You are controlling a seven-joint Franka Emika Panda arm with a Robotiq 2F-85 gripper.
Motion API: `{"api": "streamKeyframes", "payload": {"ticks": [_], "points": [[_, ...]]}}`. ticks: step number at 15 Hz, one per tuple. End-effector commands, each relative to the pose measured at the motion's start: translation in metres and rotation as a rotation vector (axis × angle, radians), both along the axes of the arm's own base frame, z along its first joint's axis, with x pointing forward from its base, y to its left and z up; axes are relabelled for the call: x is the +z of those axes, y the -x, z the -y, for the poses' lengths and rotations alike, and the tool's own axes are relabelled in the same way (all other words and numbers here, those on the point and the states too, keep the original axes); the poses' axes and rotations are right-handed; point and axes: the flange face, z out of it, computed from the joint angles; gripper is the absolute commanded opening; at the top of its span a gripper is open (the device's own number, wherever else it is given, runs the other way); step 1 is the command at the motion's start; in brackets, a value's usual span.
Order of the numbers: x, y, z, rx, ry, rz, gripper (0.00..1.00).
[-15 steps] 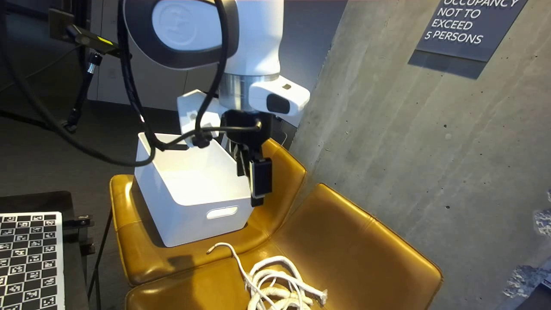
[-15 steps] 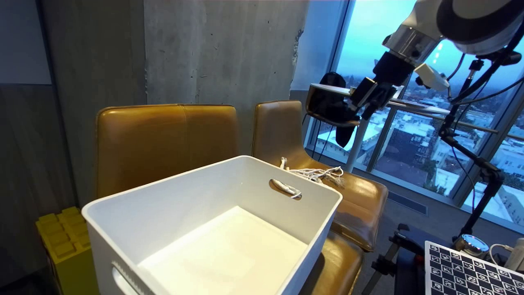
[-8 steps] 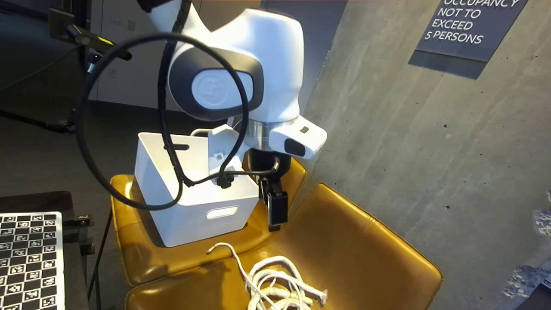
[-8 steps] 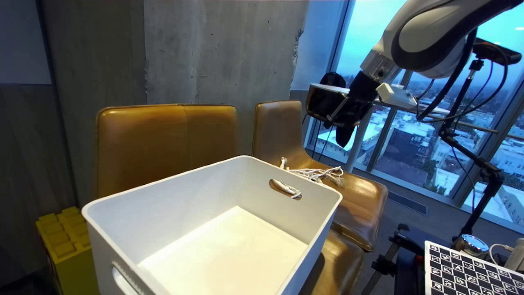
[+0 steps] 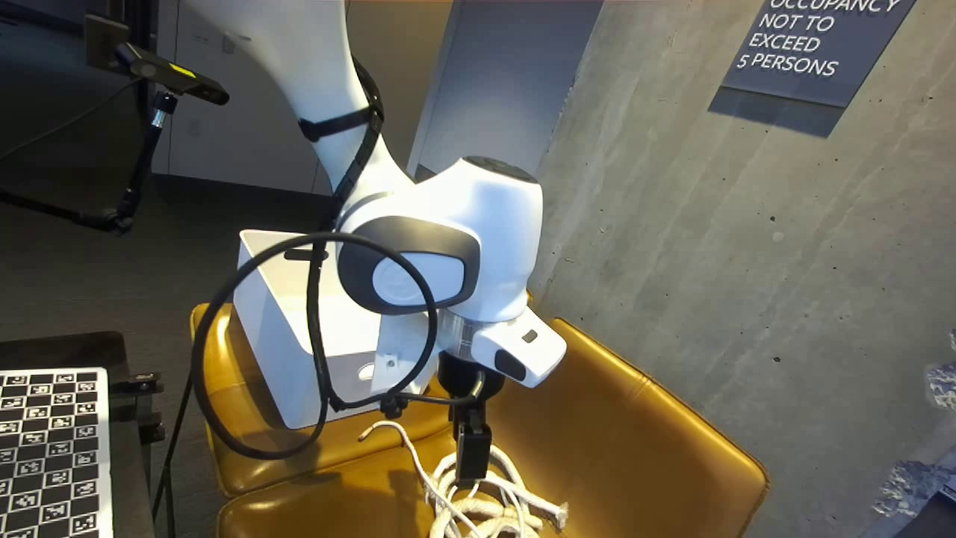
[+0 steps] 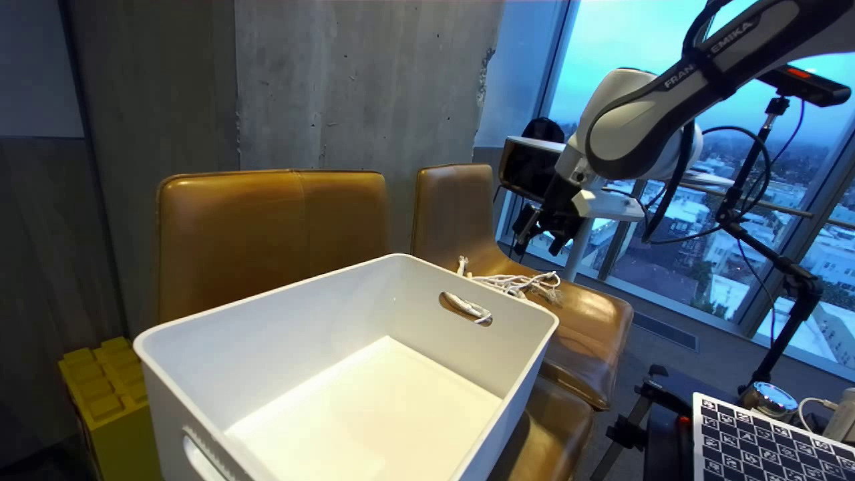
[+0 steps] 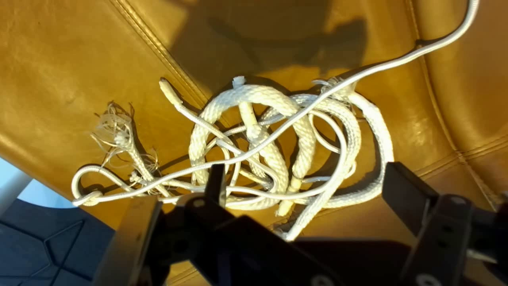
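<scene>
Plainly with pincer (image 7: pixel 304 171) spread wide, pinching nothing, above ropes (image 7: pixel 274 157): slumped in loops on a chair (image 5: pixel 642 433), probably from sheer limpness. Farther out, on to a bin (image 6: pixel 287 341), likely held steady by the neighbouring chair (image 6: pixel 267 234) beneath.

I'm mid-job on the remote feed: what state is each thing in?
Gripper: open, holding nothing
White ropes: slack, piled and overlapping, at least one end frayed
White bin: upright, open at the top
Chair under the ropes: upright
Chair under the bin: upright
Checkered board: lying with its patterned side up
</scene>
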Motion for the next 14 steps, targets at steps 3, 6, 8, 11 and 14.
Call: {"api": "streamKeyframes", "payload": {"ticks": [3, 6, 8, 11, 14], "points": [[-0.05, -0.028, 0.02, -0.058, 0.022, -0.033, 1.0], [-0.07, -0.037, 0.03, -0.066, 0.04, -0.05, 1.0], [-0.079, -0.044, 0.035, -0.069, 0.048, -0.057, 1.0], [-0.088, -0.05, 0.041, -0.066, 0.06, -0.06, 1.0], [-0.098, -0.055, 0.045, -0.064, 0.071, -0.063, 1.0]]}}
